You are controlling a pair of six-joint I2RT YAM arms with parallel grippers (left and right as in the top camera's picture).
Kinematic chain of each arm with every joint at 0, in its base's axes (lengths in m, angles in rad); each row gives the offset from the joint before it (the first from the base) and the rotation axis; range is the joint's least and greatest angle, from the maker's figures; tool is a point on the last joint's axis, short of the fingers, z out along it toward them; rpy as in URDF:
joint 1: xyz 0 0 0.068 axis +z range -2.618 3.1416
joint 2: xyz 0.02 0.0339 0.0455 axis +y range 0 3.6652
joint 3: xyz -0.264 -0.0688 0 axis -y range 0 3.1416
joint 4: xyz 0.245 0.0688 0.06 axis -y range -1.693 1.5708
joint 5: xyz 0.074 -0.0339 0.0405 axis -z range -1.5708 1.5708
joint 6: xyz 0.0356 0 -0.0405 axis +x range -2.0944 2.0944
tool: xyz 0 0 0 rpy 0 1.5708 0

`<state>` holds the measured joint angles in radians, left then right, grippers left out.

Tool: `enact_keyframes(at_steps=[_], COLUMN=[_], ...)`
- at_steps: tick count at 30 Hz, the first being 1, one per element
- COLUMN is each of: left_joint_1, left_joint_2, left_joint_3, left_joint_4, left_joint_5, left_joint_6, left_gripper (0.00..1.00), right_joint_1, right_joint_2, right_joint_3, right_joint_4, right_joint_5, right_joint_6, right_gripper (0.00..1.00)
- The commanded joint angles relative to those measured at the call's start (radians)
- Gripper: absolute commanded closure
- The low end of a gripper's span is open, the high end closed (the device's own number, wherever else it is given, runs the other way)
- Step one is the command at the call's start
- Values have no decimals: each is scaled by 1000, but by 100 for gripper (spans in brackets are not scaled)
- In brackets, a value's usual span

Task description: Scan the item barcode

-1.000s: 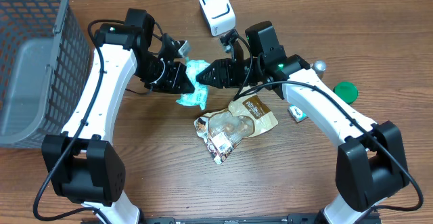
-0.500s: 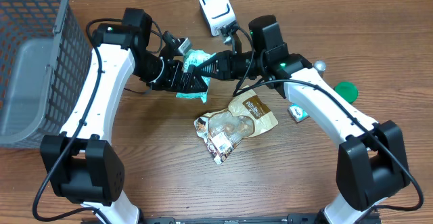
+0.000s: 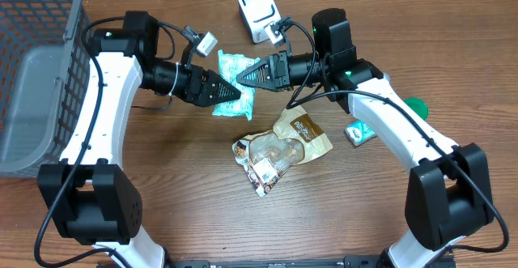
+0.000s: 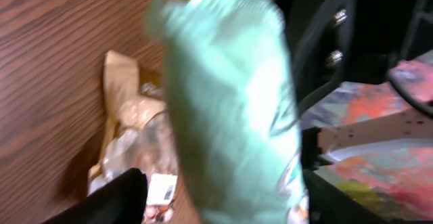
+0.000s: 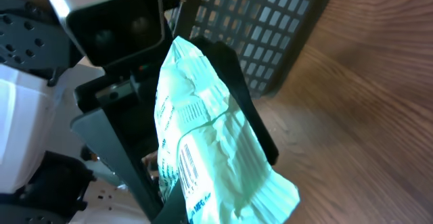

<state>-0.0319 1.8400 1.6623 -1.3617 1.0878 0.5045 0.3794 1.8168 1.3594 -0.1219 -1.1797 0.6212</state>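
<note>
The mint-green packet (image 3: pixel 231 64) hung above the desk (image 3: pixel 202 191), near the white scanner (image 3: pixel 257 9), clenched in your right arm's fingers (image 3: pixel 256 74) after the handover. Your left arm's fingers (image 3: pixel 225 91) had released it but stayed beside it. Its barcode (image 5: pixel 184 158) faced the right wrist camera; passing it back to your left gripper looked next

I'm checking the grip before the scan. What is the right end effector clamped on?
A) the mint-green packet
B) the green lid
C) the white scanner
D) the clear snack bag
A: the right end effector is shut on the mint-green packet, whose barcode shows in the right wrist view.
</note>
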Motion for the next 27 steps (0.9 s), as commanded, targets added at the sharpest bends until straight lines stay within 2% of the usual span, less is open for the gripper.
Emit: enact_keyframes(at_steps=[1, 4, 8, 11, 13, 15, 16, 17, 21, 25, 27], left_joint_1=[5, 5, 5, 5, 6, 6, 6, 5, 5, -18, -39], left_joint_2=[-4, -4, -4, -4, -4, -4, -4, -4, -4, -4, -4], left_joint_3=[17, 17, 17, 17, 17, 17, 17, 17, 17, 23, 45], left_joint_4=[-5, -24, -37, -38, -36, -24, -14, 0, 78, 183, 209], left_joint_5=[114, 122, 118, 110, 76, 17, -23, -67, -300, -592, -724], left_joint_6=[57, 57, 58, 57, 57, 47, 29, 4, -171, -397, -458], left_gripper=[36, 43, 70, 95, 96, 96, 96, 96, 96, 96, 96], right_joint_1=[-1, -1, -1, -2, -2, -6, -11, -17, -44, -53, -53], right_joint_2=[-6, -6, -6, -6, -6, -6, -6, -6, -6, -6, -6], right_joint_3=[7, 7, 7, 7, 7, 7, 7, 7, 7, 7, 7], right_joint_4=[8, 9, 9, 9, 9, 8, 8, 5, -75, -335, -472], right_joint_5=[-36, -16, 6, 45, 94, 145, 173, 194, 200, 278, 373], right_joint_6=[11, 11, 11, 10, 0, -1, -2, -18, -76, -206, -253], right_gripper=[96, 96, 96, 94, 86, 42, 31, 24, 14, 10, 9])
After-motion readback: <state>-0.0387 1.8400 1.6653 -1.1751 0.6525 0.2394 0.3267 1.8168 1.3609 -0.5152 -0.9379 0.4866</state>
